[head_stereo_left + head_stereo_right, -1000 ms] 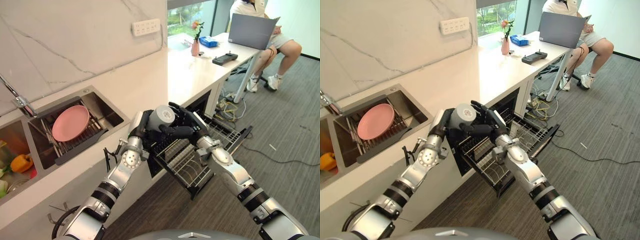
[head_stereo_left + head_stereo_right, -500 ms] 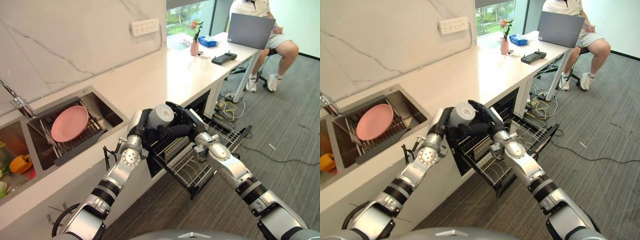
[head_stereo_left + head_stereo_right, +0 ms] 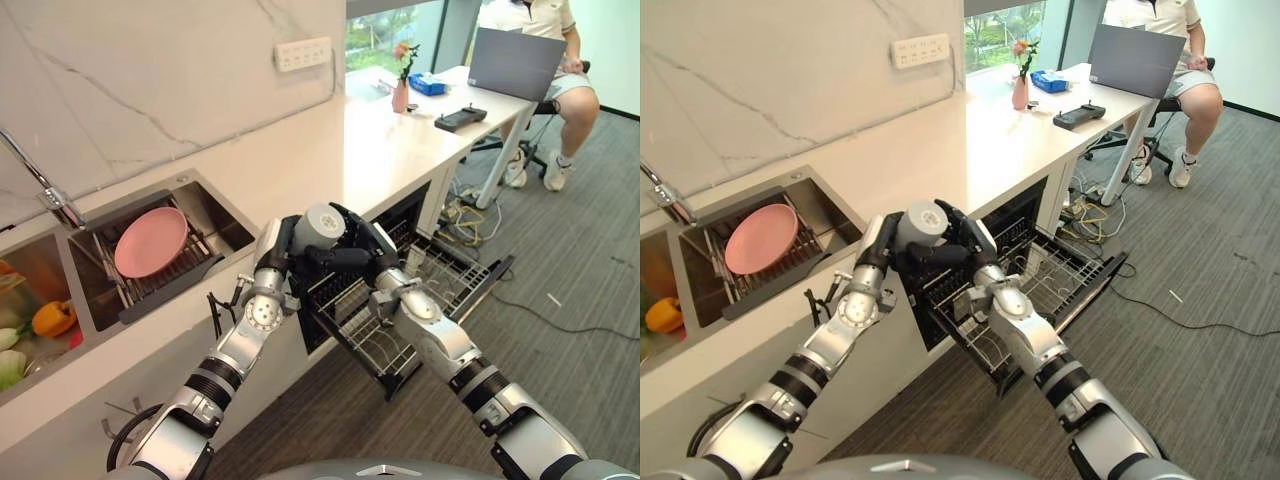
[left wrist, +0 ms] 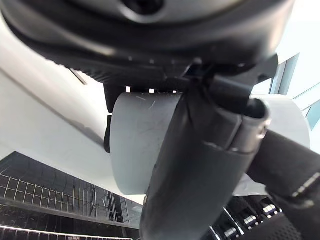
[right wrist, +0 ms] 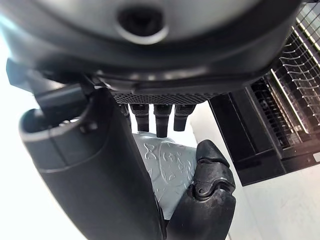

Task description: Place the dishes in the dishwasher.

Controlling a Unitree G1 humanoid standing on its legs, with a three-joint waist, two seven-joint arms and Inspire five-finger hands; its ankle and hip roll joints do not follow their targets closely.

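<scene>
Since the earlier frame the right hand [image 3: 352, 250] has stayed about as wide open at the one grey cup [image 3: 319, 226], which is held high above the open dishwasher rack [image 3: 400, 320]. Both hands are at this cup: the left hand [image 3: 283, 247] grips it from the sink side, the right one is open on the other side. One pink plate [image 3: 151, 242] is seen standing in the sink [image 3: 215, 213], well apart from the cup. On the desk [image 3: 380, 150] one vase [image 3: 400, 95] is placed. One person [image 3: 545, 30] is seated behind a laptop [image 3: 512, 62].
</scene>
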